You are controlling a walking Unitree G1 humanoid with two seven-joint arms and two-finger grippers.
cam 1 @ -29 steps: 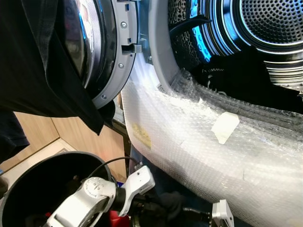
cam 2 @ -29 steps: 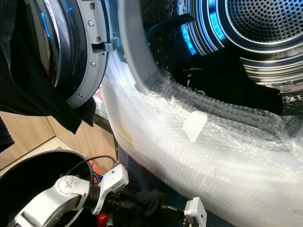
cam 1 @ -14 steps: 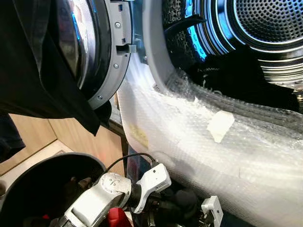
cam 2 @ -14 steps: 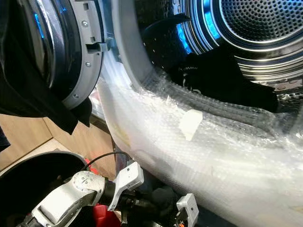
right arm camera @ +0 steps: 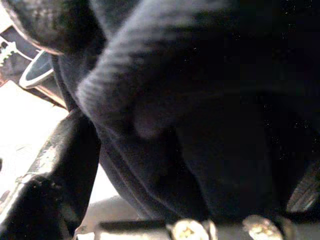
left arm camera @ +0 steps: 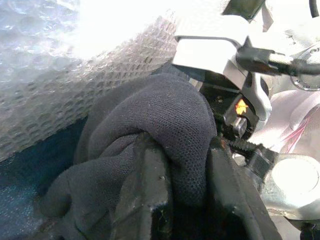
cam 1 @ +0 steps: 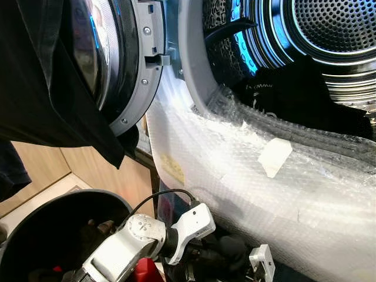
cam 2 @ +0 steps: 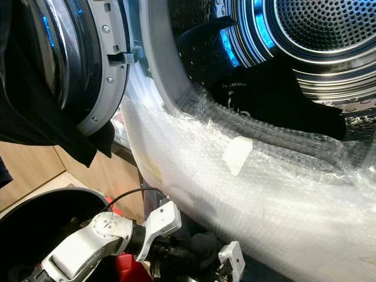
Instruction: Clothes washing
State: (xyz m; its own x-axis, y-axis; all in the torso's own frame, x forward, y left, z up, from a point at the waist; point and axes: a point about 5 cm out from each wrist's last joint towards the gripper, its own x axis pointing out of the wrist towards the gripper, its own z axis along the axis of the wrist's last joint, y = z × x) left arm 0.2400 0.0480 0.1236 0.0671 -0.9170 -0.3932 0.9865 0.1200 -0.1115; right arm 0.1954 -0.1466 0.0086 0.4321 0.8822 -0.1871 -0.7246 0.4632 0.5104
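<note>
We're low in front of the washing machine (cam 1: 194,88), door (cam 1: 126,64) swung open to our left, drum (cam 1: 329,35) lit blue inside.

Left gripper (left arm camera: 182,210) is clamped on a dark navy garment (left arm camera: 150,130); the fabric is bunched between the two black fingers (left arm camera: 150,200) and bulges up over them. In the head views the same wad (cam 1: 226,252) sits just below the machine's front, between the left wrist (cam 1: 188,226) and the right wrist bracket (cam 1: 262,260). It's a ball, so no clear long axis; we cannot tell which way it points.

Right gripper: its wrist view is up against the same dark cloth (right arm camera: 200,110), one black finger (right arm camera: 65,165) visible alongside it. We cannot tell if those fingers are closed on the fabric.

Edges: bubble wrap (cam 1: 264,188) covers the machine's front and the lower lip of the opening, with a tape patch (cam 1: 274,157) on it. The wad is tucked under that wrapped front, touching or nearly so in the left wrist view.

Another black garment (cam 1: 305,100) already lies in the drum, at the front of its lower part. A black cloth (cam 1: 47,76) hangs over the open door. Black basket (cam 1: 35,235) is on the floor to our left, beside the left arm, with something red (cam 1: 144,270) low by it.
</note>
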